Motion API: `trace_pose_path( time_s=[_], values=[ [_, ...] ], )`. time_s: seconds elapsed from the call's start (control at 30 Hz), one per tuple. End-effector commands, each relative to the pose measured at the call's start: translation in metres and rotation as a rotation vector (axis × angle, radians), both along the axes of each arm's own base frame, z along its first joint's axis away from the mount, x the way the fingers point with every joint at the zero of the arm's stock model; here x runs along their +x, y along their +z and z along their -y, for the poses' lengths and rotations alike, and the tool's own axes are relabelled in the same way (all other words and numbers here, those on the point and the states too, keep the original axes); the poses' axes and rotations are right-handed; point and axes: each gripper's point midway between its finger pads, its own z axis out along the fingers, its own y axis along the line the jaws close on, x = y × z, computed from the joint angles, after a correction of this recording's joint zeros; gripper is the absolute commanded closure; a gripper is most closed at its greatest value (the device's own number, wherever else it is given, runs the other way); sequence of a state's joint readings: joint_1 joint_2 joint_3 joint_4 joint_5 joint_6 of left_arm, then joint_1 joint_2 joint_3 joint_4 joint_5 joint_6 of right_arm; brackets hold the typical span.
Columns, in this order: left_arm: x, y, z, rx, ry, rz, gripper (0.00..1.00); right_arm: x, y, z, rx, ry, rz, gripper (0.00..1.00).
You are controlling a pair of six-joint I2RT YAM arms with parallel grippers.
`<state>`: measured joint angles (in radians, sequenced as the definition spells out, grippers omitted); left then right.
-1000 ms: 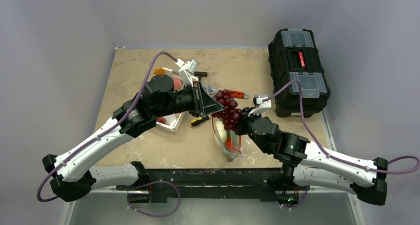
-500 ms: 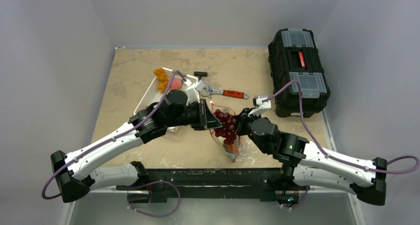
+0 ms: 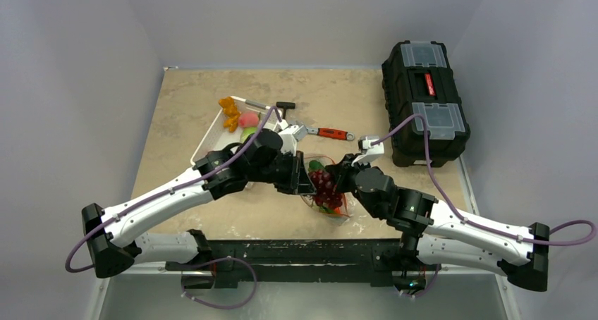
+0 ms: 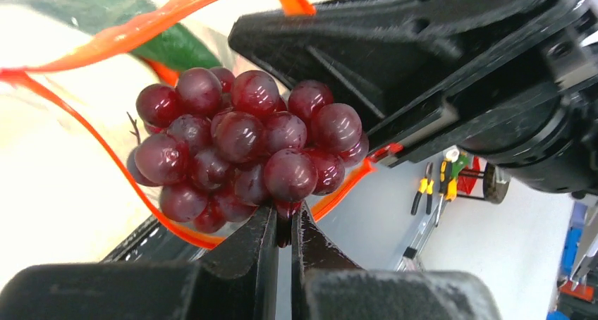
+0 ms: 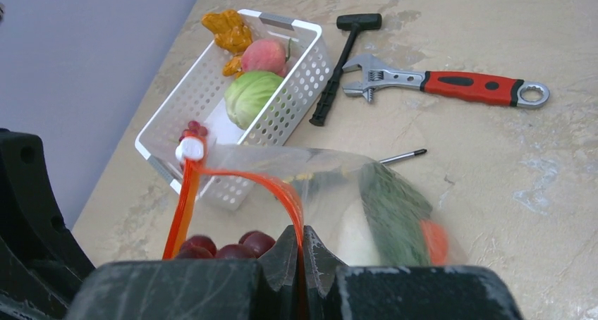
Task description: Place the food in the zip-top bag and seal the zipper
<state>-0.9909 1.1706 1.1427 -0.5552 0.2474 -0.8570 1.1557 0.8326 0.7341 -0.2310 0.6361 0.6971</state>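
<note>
Finding no legible writing: red label on the black toolbox (image 3: 425,101) too small to read. Pinching the grapes (image 4: 247,147) by the stem in the pressed-together left gripper (image 4: 282,228), inside the zipper (image 5: 180,207) loop at the zip-top bag (image 5: 331,172) mouth. Clamping that zipper in the right gripper (image 5: 300,253). Noting behind the bag a white basket (image 5: 296,87) holding cabbage (image 5: 252,96) and peach (image 5: 264,54), wrench (image 5: 444,86) and hammer (image 5: 336,70) lying beside it
</note>
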Motion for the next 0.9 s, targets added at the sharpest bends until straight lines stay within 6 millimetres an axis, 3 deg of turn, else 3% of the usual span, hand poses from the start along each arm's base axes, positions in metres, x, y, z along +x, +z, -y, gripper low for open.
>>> trace_pose_path(
  time_s=[0.0, 0.33, 0.5, 0.73, 0.87],
  values=[
    [-0.012, 0.001, -0.005, 0.017, -0.063, 0.035, 1.0, 0.002, 0.035, -0.007, 0.122, 0.002, 0.048, 1.0],
    [-0.01, 0.0, -0.015, 0.057, -0.063, 0.079, 1.0, 0.003, 0.035, -0.007, 0.109, -0.001, 0.054, 1.0],
    [-0.01, -0.002, 0.004, 0.044, -0.115, 0.042, 1.0, 0.001, 0.035, -0.015, 0.121, 0.025, 0.047, 1.0],
    [-0.004, -0.026, 0.021, 0.073, -0.126, -0.013, 1.0, 0.001, 0.034, -0.017, 0.13, 0.031, 0.042, 1.0],
    [0.001, -0.052, 0.03, 0.112, -0.115, -0.053, 1.0, 0.0, 0.03, -0.014, 0.133, 0.022, 0.038, 1.0]
  ],
)
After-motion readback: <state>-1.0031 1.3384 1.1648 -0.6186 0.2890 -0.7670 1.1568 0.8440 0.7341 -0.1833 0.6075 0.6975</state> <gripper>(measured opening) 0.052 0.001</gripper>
